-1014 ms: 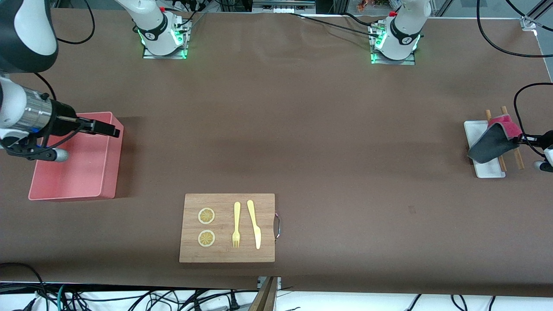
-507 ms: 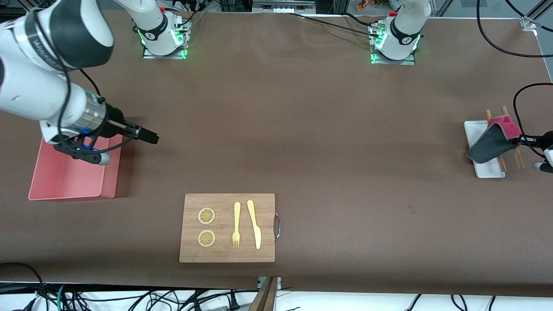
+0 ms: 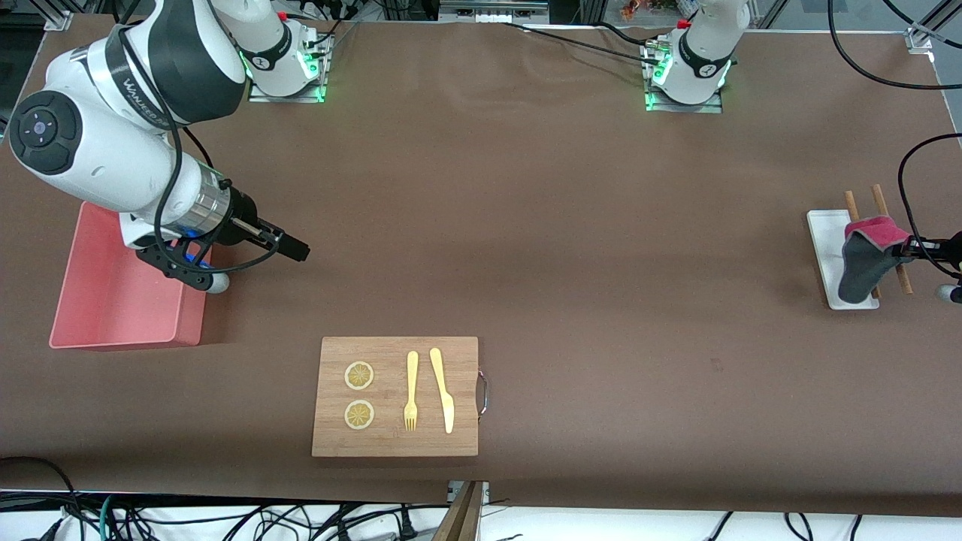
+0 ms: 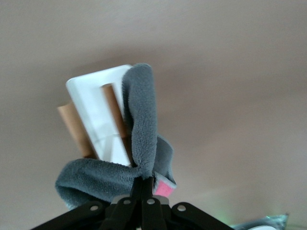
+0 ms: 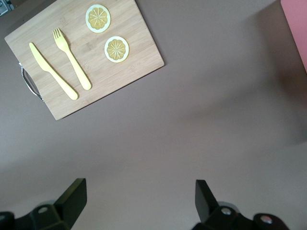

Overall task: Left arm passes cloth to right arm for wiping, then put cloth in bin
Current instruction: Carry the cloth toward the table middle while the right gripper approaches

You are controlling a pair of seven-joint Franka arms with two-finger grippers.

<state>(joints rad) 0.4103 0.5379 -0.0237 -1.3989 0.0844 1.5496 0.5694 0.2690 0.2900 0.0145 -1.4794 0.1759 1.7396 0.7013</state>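
Observation:
The cloth (image 3: 864, 255), dark grey with a pink-red top fold, hangs from my left gripper (image 3: 907, 245) over the white tray (image 3: 821, 233) at the left arm's end of the table. In the left wrist view the gripper (image 4: 146, 181) is shut on a fold of the cloth (image 4: 141, 120). My right gripper (image 3: 299, 251) is open and empty over bare table beside the pink bin (image 3: 113, 300). In the right wrist view its fingers (image 5: 72, 194) stand wide apart around the gripper's middle (image 5: 139, 191), and a corner of the bin (image 5: 298, 28) shows.
A wooden cutting board (image 3: 394, 396) with two lemon slices (image 3: 359, 376), a yellow fork (image 3: 411, 391) and a yellow knife (image 3: 442, 389) lies near the front edge. Two wooden sticks (image 3: 878, 197) lie by the tray. The arm bases stand at the table's back edge.
My right arm has swung from over the bin out toward the table's middle. The cloth in my left gripper has risen and now hangs bunched and narrower over the tray.

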